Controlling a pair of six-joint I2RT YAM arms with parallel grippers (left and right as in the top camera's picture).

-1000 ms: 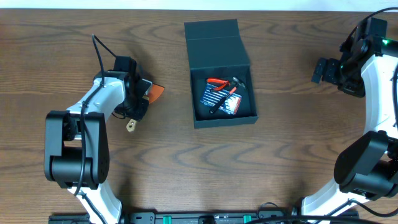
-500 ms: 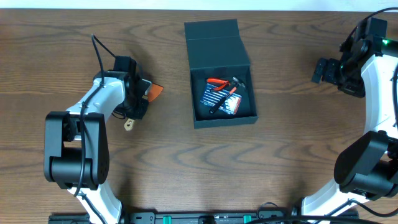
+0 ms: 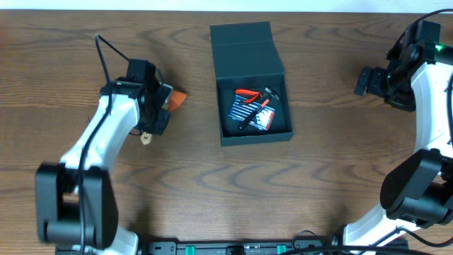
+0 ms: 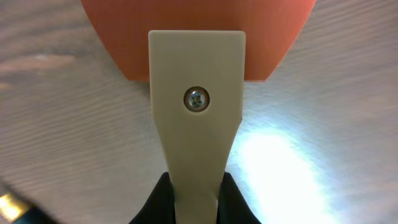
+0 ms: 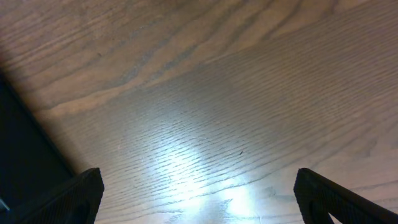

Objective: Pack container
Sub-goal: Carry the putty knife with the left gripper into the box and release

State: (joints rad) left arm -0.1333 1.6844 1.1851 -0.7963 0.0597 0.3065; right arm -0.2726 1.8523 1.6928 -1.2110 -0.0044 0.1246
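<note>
The container (image 3: 282, 132) is a dark teal box at the table's middle, with its flap lid (image 3: 244, 48) folded back. Inside lie red-handled pliers (image 3: 248, 93), a black tool and a striped card. Left of it, my left gripper (image 3: 161, 105) is shut on a scraper, whose orange blade (image 3: 177, 98) points toward the box. In the left wrist view the beige handle (image 4: 196, 124) with one screw runs up between the black fingers (image 4: 154, 205) to the orange blade (image 4: 196, 37). My right gripper (image 3: 364, 79) hangs open over bare wood at the far right, its fingertips (image 5: 78, 196) wide apart.
The end of the scraper's beige handle sticks out just below the left gripper. A dark shape (image 5: 25, 155) fills the left edge of the right wrist view. The table is brown wood grain with a glare spot (image 5: 186, 168).
The left jaws have shut on the scraper's handle. The left arm has shifted a little up and back with it. The right arm has not moved.
</note>
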